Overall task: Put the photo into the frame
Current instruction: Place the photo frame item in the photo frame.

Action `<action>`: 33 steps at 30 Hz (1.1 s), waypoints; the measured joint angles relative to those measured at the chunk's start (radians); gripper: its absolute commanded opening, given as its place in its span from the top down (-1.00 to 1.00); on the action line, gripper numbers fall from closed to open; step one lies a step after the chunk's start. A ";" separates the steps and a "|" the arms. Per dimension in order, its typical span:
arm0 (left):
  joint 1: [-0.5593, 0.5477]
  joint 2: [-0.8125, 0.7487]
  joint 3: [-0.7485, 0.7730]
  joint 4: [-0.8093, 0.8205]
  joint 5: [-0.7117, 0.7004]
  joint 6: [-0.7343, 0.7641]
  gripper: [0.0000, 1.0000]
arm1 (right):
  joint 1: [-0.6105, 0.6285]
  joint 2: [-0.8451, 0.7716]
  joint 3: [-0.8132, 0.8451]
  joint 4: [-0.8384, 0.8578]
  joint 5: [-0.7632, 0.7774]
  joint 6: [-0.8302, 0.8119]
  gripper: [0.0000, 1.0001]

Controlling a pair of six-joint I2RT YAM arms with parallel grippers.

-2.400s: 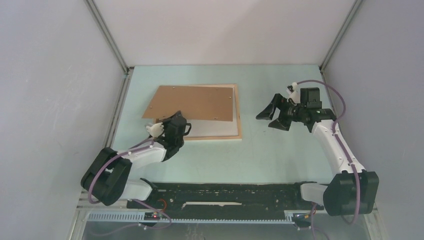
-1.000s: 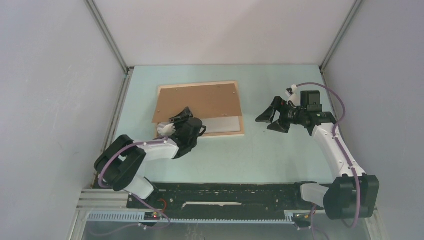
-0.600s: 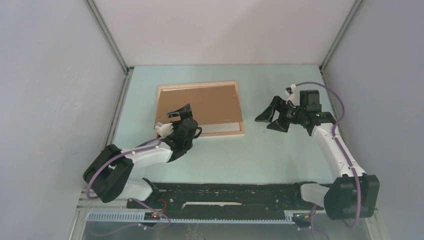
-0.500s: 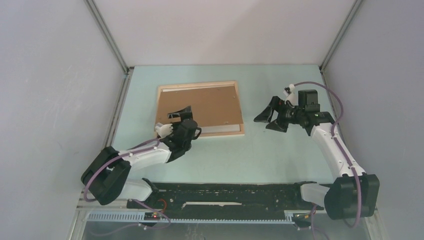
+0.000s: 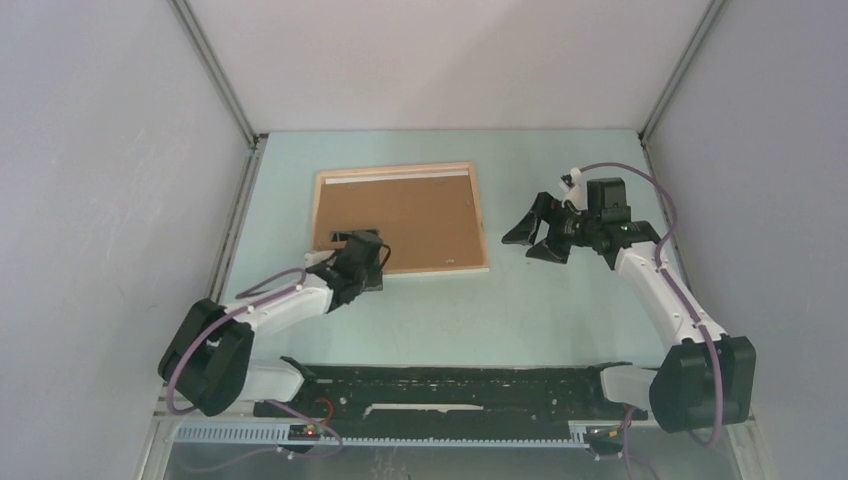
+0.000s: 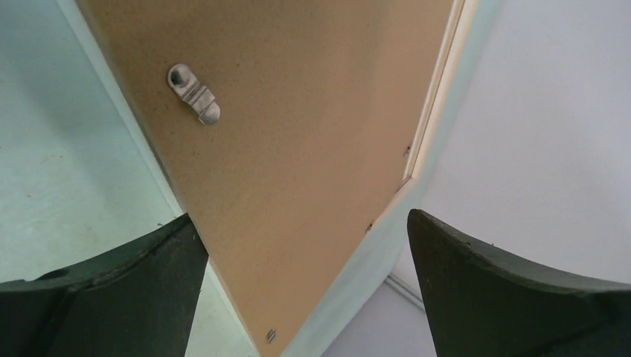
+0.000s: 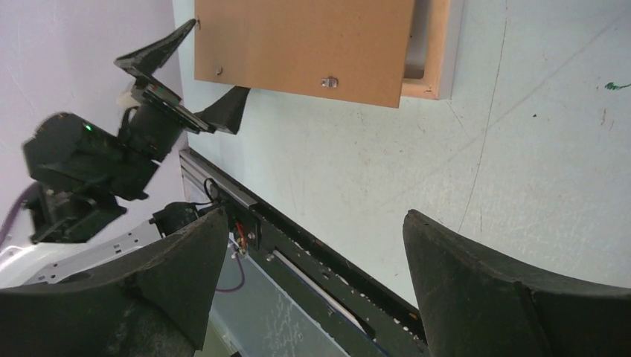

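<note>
Left gripper [image 6: 298, 223]: fingers spread wide, holding nothing; it hangs at the near left corner of the photo [image 6: 312, 134], with the board's corner showing between the two fingers.
Right gripper [image 5: 516, 247]: also spread and empty; it hovers above the table [image 5: 560, 320], near the right rail of the frame [image 7: 443, 44] but apart from it.
Photo: face down, brown backing up, lying within the frame; a metal clip [image 6: 193, 93] sits on the backing near the corner.
Fit: a pale strip shows between backing and far rail, and a grey gap runs along the right rail in the right wrist view; there the near edge seems to lie over the near rail rather than inside it; I judge it not fully seated, though I cannot be sure.
Risk one: pressing the near corner while that edge rides the rail could tip the far edge up or bend the board; the cause would be the board sitting too far toward the robot.
Risk two: a push from one corner alone could skew the photo and jam it, or slide the whole frame; nothing braces the frame.
Left arm [image 5: 280, 300]: stretched low and forward from its base; wrist over the corner.
Right arm [image 5: 660, 285]: elbow out to the right, forearm reaching in; gripper aimed left at the frame.
</note>
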 measured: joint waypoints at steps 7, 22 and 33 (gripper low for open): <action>0.093 0.026 0.199 -0.237 0.078 -0.004 -1.00 | 0.006 0.000 -0.004 0.000 0.014 0.007 -0.87; 0.187 0.189 0.355 -0.444 0.328 0.006 -1.00 | 0.013 0.000 -0.010 0.008 0.025 0.011 -0.88; 0.180 0.240 0.463 -0.506 0.417 0.013 -1.00 | 0.014 0.023 -0.021 0.042 0.023 0.026 -0.87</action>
